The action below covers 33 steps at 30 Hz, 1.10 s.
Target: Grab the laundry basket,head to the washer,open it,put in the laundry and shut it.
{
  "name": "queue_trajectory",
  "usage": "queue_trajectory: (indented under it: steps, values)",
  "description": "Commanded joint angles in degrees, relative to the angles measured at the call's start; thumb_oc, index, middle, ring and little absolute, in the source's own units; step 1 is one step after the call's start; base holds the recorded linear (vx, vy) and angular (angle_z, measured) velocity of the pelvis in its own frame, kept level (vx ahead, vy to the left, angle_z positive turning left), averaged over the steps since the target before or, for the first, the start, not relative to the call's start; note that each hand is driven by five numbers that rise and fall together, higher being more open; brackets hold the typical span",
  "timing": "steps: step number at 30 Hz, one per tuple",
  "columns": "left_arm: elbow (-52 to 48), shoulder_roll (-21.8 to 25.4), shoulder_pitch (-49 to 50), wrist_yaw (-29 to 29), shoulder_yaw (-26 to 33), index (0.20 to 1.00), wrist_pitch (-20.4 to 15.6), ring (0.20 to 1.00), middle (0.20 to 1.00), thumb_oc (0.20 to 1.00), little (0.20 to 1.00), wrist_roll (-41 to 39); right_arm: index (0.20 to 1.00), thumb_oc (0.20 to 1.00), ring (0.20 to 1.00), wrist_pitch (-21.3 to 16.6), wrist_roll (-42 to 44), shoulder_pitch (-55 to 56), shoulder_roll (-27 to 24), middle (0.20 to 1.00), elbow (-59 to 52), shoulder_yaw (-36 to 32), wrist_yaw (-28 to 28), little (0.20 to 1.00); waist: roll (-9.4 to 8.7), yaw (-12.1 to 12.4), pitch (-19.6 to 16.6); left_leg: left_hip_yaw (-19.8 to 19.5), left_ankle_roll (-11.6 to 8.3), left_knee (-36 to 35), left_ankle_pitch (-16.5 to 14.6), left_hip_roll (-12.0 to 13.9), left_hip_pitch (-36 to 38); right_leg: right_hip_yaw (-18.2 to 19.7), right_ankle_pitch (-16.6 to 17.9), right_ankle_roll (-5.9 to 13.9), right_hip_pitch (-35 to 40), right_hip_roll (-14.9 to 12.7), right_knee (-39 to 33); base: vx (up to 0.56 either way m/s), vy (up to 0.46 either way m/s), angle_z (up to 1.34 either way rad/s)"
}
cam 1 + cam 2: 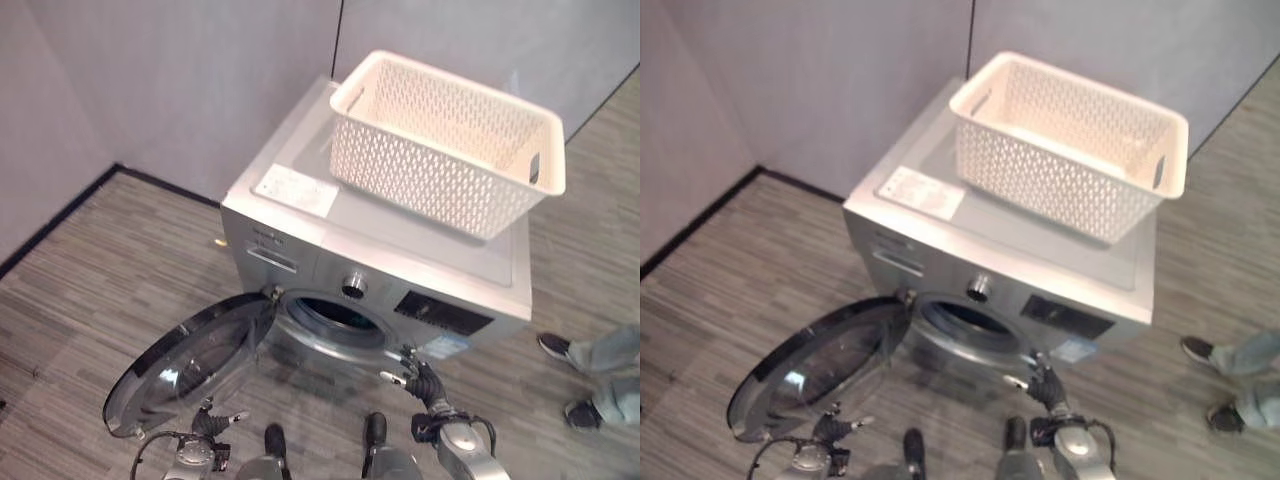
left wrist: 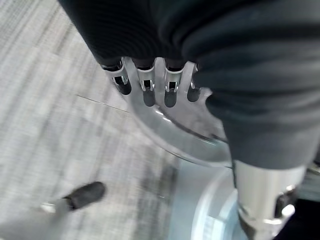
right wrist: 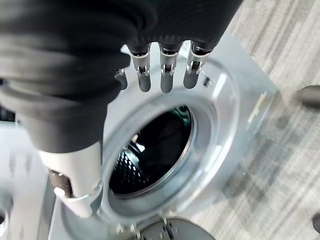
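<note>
While the door [image 1: 190, 365] hangs swung wide to my left, I see the basket [image 1: 447, 140] sitting upright on top of the washer [image 1: 375, 260], mouth up, its long axis running slantwise from the washer's back left toward its front right, one short end jutting past the right edge. I can see that no laundry lies inside it. The drum [image 3: 150, 152] gapes dark. My right hand [image 1: 410, 372] hovers just before the opening, fingers [image 3: 167, 75] straight, holding nothing. My left hand [image 1: 215, 420] sits low by the door's rim, fingers [image 2: 147, 85] relaxed and empty. A person's shoes [image 1: 570, 380] stand at the right.
</note>
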Motion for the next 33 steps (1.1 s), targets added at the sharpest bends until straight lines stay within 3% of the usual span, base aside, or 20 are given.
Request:
queue_trajectory:
  steps: [1, 4, 7, 8, 11, 15, 25, 33]
  values:
    - [-1.1, 0.9, -2.7, 0.2, 0.2, 1.000, -1.3, 1.000, 1.000, 1.000, 1.000, 1.6, 1.000, 1.000, 1.000, 0.0, -5.0, -2.6, -1.3, 1.000, 0.8, -3.7, -2.1, 1.000, 0.91, -1.0, 3.5, -0.2, -2.33, 5.3, -7.5, -0.4, 2.1, 2.3, 2.9, 0.31, -1.9, -0.1, 6.6, 0.03, -0.066, 0.60]
    - [-0.3, 0.5, -1.4, 0.4, 0.1, 1.000, -1.0, 1.000, 1.000, 1.000, 1.000, 4.0, 1.000, 1.000, 1.000, 1.8, -14.7, 0.9, -1.1, 1.000, 8.1, -5.9, -6.0, 1.000, 0.06, -1.8, 1.8, 0.6, -2.45, 5.1, -8.4, -1.0, 4.0, 1.2, 4.2, 1.15, 0.9, -0.7, 5.2, 0.06, -0.064, 0.39]
    - [1.0, -0.3, -0.3, 0.4, 0.9, 1.000, -1.0, 1.000, 1.000, 1.000, 1.000, 4.1, 1.000, 1.000, 1.000, 3.5, -19.8, 2.8, 0.5, 1.000, 19.6, -7.9, -9.8, 1.000, 0.35, -2.6, 0.8, 1.6, -2.88, 3.4, -8.2, -0.2, 5.8, 2.1, 4.0, 1.00, 2.3, 0.2, 3.5, 0.06, -0.087, -0.22]
    - [1.0, -0.2, -0.3, 0.4, 0.9, 1.000, -1.0, 1.000, 1.000, 1.000, 1.000, 4.1, 1.000, 1.000, 1.000, 3.5, -19.8, 2.8, 0.6, 1.000, 19.6, -7.9, -9.8, 1.000, 0.27, -2.6, 0.7, 1.6, -2.86, 3.3, -8.1, -0.3, 5.6, 2.1, 4.1, 1.01, 2.1, 0.1, 3.4, 0.04, -0.064, -0.23]
    - [3.8, -2.0, 0.8, -0.7, 0.2, 1.000, -0.7, 1.000, 1.000, 1.000, 1.000, 4.9, 1.000, 1.000, 1.000, 5.6, -16.6, 3.9, 4.6, 1.000, 38.4, -10.7, -9.6, 1.000, 1.15, -3.2, -1.6, 3.2, -3.90, 0.4, -7.4, 0.9, 7.6, 2.1, 3.1, 0.74, 4.2, 1.1, -0.2, 0.08, -0.102, -0.17]
    - [5.4, -2.9, 1.2, -2.2, 0.4, 1.000, -0.5, 1.000, 1.000, 1.000, 1.000, 3.6, 1.000, 1.000, 1.000, 6.9, -12.2, 2.7, 6.2, 1.000, 50.3, -13.0, -8.3, 1.000, 1.92, -3.1, -3.0, 4.5, -4.62, -1.4, -6.4, 1.6, 8.7, 3.1, 1.7, 0.51, 4.2, 1.9, -1.0, 0.04, -0.062, -0.31]
    - [7.4, -3.3, 0.2, -3.9, -0.7, 1.000, -0.1, 1.000, 1.000, 1.000, 1.000, 5.8, 1.000, 1.000, 1.000, 6.1, -12.9, -1.6, 4.0, 1.000, 48.0, -10.3, -6.7, 1.000, 3.52, -3.1, -4.2, 6.0, -5.85, -3.3, -4.8, 2.9, 9.9, 4.8, -0.4, -0.12, 4.2, 3.4, -1.0, 0.00, -0.043, -0.12]
    - [8.2, -3.1, 1.0, -3.8, 0.8, 1.000, 0.0, 1.000, 1.000, 1.000, 1.000, 5.3, 1.000, 1.000, 1.000, 6.1, -13.0, -2.6, 3.9, 1.000, 47.6, -8.9, -6.3, 1.000, 3.56, -2.2, -4.4, 6.8, -6.21, -3.3, -4.6, 3.5, 10.2, 5.6, -0.8, -0.43, 4.0, 4.0, -1.0, 0.00, -0.039, -0.06]
